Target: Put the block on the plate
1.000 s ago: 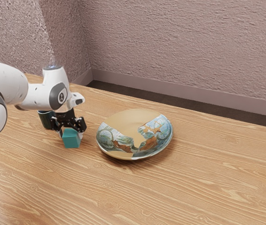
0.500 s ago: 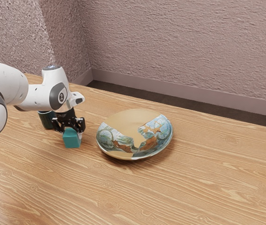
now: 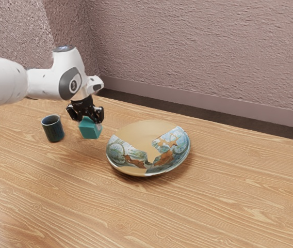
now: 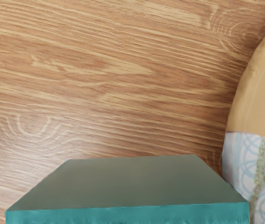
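Observation:
In the exterior view my gripper (image 3: 90, 124) is shut on the teal block (image 3: 90, 129), which hangs above the table, slightly tilted, to the exterior view's left of the plate. The wide plate (image 3: 147, 147), tan with blue and white patterned parts, rests on the table. In the wrist view the block (image 4: 128, 184) looms large just under the hand, and part of the plate's tan and patterned rim (image 4: 249, 107) lies beyond one side of it.
A dark blue-green cup (image 3: 53, 128) stands upright on the wooden table (image 3: 208, 206), to the exterior view's left of the block. Behind the table rises a textured wall (image 3: 203, 51).
My gripper has risen with the block, lifting it off the table and shifting it a little toward the exterior view's right. The cup, formerly partly hidden by the arm, has come into fuller view.

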Robot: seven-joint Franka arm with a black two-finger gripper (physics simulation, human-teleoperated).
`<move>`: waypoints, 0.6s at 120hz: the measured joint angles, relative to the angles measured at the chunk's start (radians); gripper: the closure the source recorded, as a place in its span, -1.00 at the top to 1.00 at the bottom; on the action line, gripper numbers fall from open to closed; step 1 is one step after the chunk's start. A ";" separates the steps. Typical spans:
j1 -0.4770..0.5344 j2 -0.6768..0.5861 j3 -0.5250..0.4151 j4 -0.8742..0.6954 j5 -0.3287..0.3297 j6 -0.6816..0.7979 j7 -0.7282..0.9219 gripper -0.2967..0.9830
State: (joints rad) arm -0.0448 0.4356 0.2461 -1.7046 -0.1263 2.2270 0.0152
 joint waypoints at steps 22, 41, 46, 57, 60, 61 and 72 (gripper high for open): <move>-0.147 0.037 -0.053 0.174 0.023 -0.079 -0.010 0.09; -0.169 0.103 -0.114 0.213 0.024 -0.111 -0.026 0.09; -0.171 0.107 -0.121 0.211 0.023 -0.116 -0.030 0.09; -0.173 0.121 -0.128 0.203 0.021 -0.123 -0.039 0.09; -0.173 0.124 -0.129 0.202 0.021 -0.124 -0.041 0.09; -0.173 0.125 -0.129 0.202 0.020 -0.125 -0.042 0.09; -0.173 0.135 -0.130 0.202 0.019 -0.128 -0.050 0.09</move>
State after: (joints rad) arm -0.2179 0.5703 0.1164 -1.5025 -0.1071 2.0987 -0.0351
